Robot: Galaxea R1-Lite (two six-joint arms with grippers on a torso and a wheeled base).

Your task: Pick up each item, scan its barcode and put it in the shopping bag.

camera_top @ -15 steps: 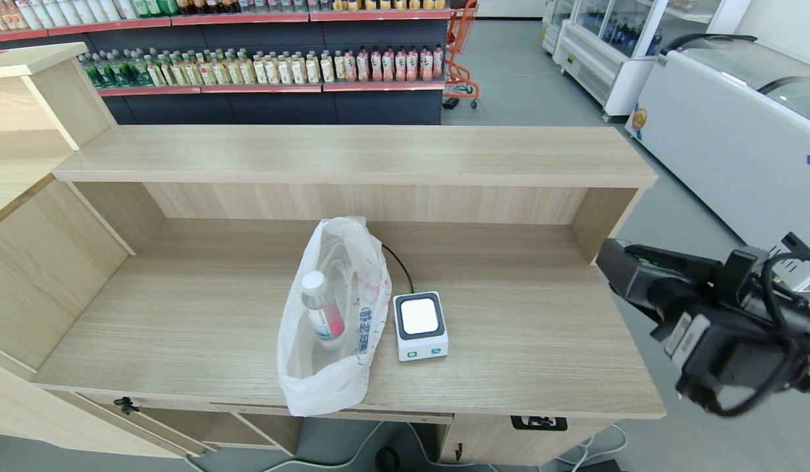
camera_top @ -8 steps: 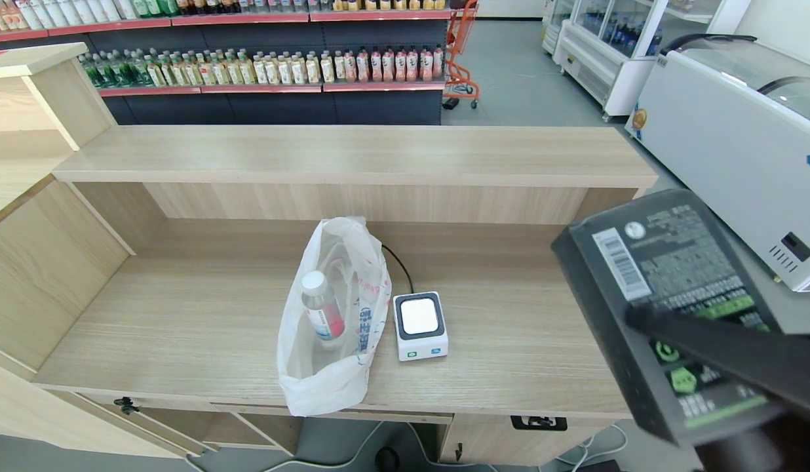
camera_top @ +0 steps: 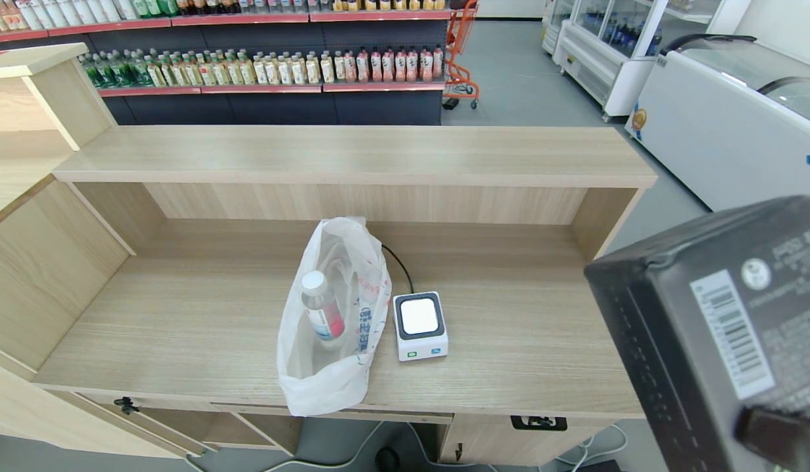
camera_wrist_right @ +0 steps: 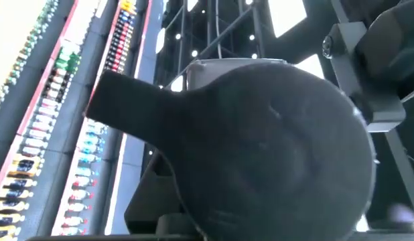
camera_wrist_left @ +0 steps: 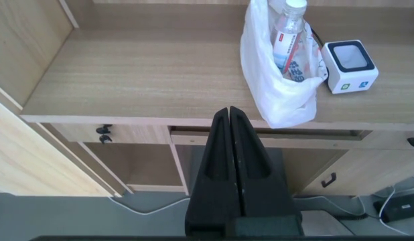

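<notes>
A black package with a white barcode label hangs close to the head camera at the right, beyond the counter's right end. My right gripper is shut on it, and one dark finger crosses its lower face. On the counter a white shopping bag stands open with a clear bottle inside. A white scanner sits just right of the bag. My left gripper is shut and empty, in front of and above the counter edge, pointing toward the bag and scanner.
The wooden counter has a raised upper shelf at the back and side walls. A cable runs behind the scanner. Drink shelves stand beyond, white freezers to the right.
The right arm has swung the black package up toward the head camera. It now looms larger and farther right, with its barcode face turned to the camera. Bag, bottle and scanner are unmoved.
</notes>
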